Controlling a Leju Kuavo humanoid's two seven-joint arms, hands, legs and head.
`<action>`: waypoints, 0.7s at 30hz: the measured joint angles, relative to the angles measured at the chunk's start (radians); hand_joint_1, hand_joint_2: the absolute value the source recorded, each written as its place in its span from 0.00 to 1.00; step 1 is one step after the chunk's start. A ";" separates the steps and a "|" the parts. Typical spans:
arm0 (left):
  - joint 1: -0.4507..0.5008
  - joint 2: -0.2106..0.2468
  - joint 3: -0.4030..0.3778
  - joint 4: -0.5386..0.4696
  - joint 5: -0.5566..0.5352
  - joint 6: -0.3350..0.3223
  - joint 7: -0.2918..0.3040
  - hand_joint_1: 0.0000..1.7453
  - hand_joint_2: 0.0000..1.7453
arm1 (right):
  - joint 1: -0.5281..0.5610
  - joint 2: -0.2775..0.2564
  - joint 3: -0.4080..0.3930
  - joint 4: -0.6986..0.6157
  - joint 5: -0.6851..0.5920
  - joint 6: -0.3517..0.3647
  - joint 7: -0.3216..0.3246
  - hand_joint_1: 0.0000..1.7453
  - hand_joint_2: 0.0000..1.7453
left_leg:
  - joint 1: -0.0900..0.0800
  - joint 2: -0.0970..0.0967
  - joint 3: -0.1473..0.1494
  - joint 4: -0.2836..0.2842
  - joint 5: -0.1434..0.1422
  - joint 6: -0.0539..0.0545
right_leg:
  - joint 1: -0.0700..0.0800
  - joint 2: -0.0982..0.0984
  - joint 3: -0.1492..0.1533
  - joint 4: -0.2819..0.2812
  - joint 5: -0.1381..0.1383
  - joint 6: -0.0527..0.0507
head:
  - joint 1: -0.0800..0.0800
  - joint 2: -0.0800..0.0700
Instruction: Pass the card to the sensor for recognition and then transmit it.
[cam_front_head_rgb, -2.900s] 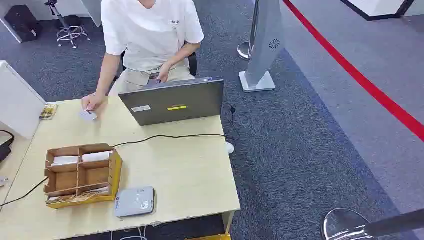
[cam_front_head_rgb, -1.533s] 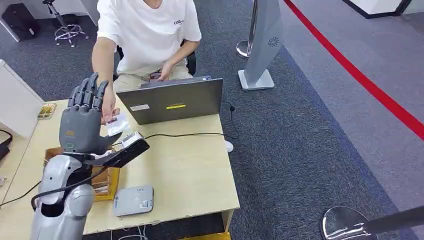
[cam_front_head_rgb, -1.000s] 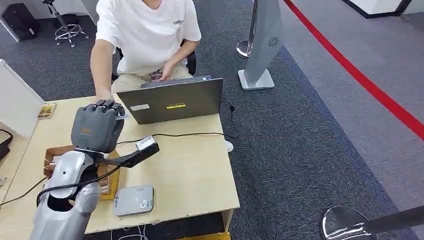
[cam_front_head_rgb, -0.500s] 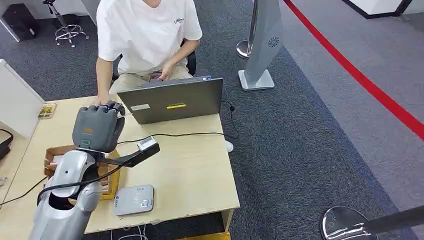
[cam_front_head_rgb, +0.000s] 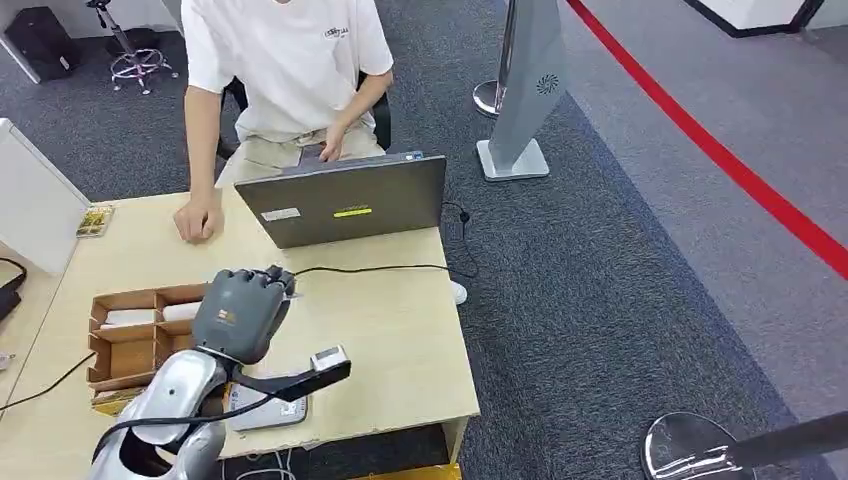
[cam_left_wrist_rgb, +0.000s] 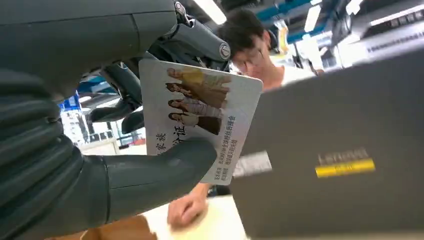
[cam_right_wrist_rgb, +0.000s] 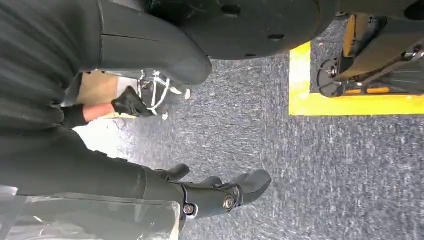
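grey left hand (cam_front_head_rgb: 243, 313) pinches the card (cam_left_wrist_rgb: 200, 117) above the table (cam_front_head_rgb: 390, 340).

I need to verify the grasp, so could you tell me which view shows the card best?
The left wrist view: the card sits printed-side out, pinched by the left robot hand. In the head view that robot hand hides it.

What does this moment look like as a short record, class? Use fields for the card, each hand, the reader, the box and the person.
card: printed, gripped by the left hand, in front of the laptop
left hand: raised above the desk, near the reader
right hand: hangs over carpet, holds nothing, fingers apart
reader: grey pad at the desk's near edge, partly behind the arm
box: cardboard, divided
person: seated behind the laptop, one hand on the desk
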 joint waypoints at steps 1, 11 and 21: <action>0.005 0.007 -0.006 0.000 0.003 -0.001 0.003 1.00 1.00 | 0.000 0.000 0.000 0.000 0.000 0.002 0.000 0.00 1.00 | 0.000 0.000 0.000 0.000 0.000 0.000 | 0.000 0.000 0.000 0.000 0.000 0.000 | 0.000 0.000; 0.047 -0.002 -0.056 -0.013 -0.068 -0.103 0.132 1.00 1.00 | -0.001 -0.004 -0.010 0.000 0.005 0.007 0.008 0.00 1.00 | 0.000 0.000 -0.001 0.000 0.001 0.000 | 0.000 -0.001 0.000 0.000 0.000 0.000 | 0.000 0.000; 0.072 -0.023 -0.056 0.002 -0.092 -0.171 0.176 1.00 1.00 | -0.001 -0.004 -0.018 0.000 0.005 -0.005 0.011 0.00 1.00 | 0.000 -0.001 -0.001 0.000 0.001 0.000 | 0.000 -0.001 0.000 0.000 0.000 0.000 | 0.000 0.000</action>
